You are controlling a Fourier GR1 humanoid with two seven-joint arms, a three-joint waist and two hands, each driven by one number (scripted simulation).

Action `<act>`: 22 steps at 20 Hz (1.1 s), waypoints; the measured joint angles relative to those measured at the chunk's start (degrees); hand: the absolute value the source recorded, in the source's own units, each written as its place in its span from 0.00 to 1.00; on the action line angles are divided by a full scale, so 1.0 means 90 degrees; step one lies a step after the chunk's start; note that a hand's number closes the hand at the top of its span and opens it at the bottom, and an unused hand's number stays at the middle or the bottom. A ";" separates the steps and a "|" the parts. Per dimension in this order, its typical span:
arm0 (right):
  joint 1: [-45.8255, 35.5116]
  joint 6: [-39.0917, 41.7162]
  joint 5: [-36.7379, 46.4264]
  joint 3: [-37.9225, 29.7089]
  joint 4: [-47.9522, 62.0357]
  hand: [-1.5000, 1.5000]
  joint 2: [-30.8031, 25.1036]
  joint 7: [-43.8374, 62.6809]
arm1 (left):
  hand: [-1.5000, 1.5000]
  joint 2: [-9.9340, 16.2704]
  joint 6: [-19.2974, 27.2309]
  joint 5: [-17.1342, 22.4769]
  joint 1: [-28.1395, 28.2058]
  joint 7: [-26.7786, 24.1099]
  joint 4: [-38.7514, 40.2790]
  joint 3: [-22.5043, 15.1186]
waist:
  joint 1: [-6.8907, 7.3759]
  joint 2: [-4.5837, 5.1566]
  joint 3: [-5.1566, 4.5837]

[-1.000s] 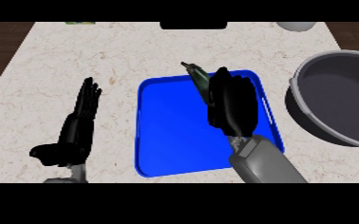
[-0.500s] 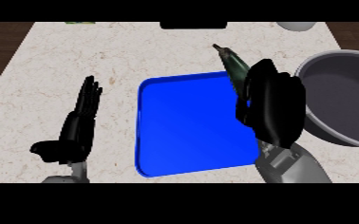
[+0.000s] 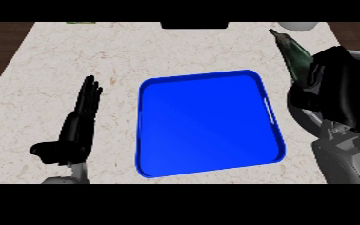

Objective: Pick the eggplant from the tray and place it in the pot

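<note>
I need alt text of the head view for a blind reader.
The right hand holds the eggplant at the right edge, off the blue tray. The left hand rests open on the counter, left of the tray.

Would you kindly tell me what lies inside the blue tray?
Nothing shows inside the tray, only its bare blue floor. The right hand holds the eggplant beyond its right rim.

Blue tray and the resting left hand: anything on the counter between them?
Nothing. In the head view, only bare marbled counter separates the left hand from the blue tray, which itself holds nothing.
</note>
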 measured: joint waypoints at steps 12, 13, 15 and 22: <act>0.0229 -0.0825 -0.1342 -0.1966 0.1953 1.00 -0.0972 -0.2048 | 0.50 -0.0062 -0.0113 -0.0051 0.0166 -0.0118 -0.0036 0.0011 | 0.0039 0.0012 0.0003; 0.0203 -0.0909 -0.1430 -0.2047 0.2251 1.00 -0.1006 -0.2245 | 0.50 -0.0083 -0.0101 -0.0075 0.0109 -0.0117 0.0023 0.0007 | 0.0042 0.0015 0.0002; 0.0121 -0.0929 -0.1622 -0.2207 0.2766 1.00 -0.1121 -0.2590 | 0.50 -0.0064 -0.0139 -0.0055 0.0166 -0.0132 -0.0017 0.0034 | 0.0052 0.0016 0.0003; -0.0192 -0.1052 -0.1894 -0.2575 0.4603 1.00 -0.1323 -0.3252 | 0.50 -0.0202 -0.0016 -0.0222 0.0099 0.0039 -0.0104 -0.0100 | 0.0077 0.0022 0.0005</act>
